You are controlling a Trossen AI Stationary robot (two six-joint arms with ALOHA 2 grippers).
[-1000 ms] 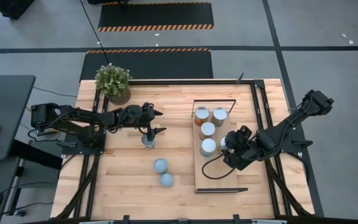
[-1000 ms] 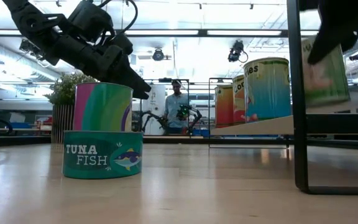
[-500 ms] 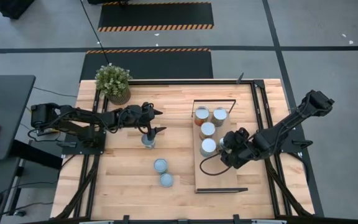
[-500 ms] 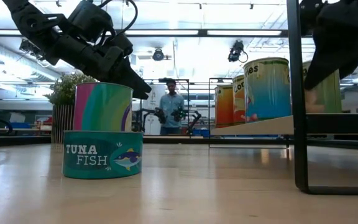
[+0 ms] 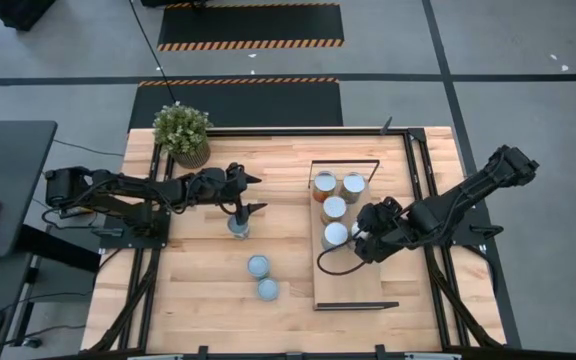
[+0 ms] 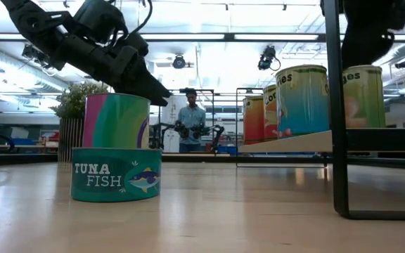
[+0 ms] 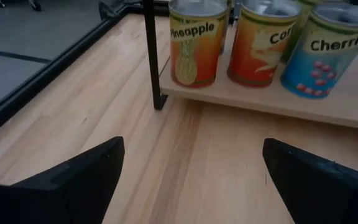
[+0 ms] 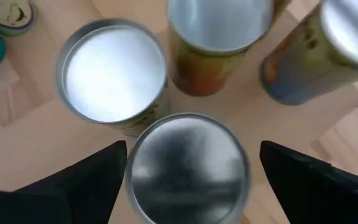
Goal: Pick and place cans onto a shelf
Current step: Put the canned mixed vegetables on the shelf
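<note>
Several cans stand upright on the shelf (image 5: 353, 280). My right gripper (image 8: 191, 149) hovers open above the nearest of them, a silver-topped can (image 8: 188, 165), one finger on each side and clear of it. In the low view this can (image 6: 364, 95) stands on the shelf board below the gripper (image 6: 364, 56). On the table my left gripper (image 5: 259, 195) is open just above and beside a can behind the pink-and-green one. Two more cans (image 5: 258, 265) (image 5: 268, 289) rest on the table nearer the front; one is a flat tuna can (image 6: 116, 174).
A potted plant (image 5: 182, 132) stands at the table's far left corner. The shelf's black frame post (image 6: 337, 105) rises at its end. Bare shelf board lies toward the near end (image 5: 353, 290). A person (image 6: 190, 126) stands in the room beyond the table.
My right gripper has risen off the can at the shelf's right side, which stays upright on the board and now shows uncovered in the low view. My left gripper has kept still over the can behind the pink-and-green one.
</note>
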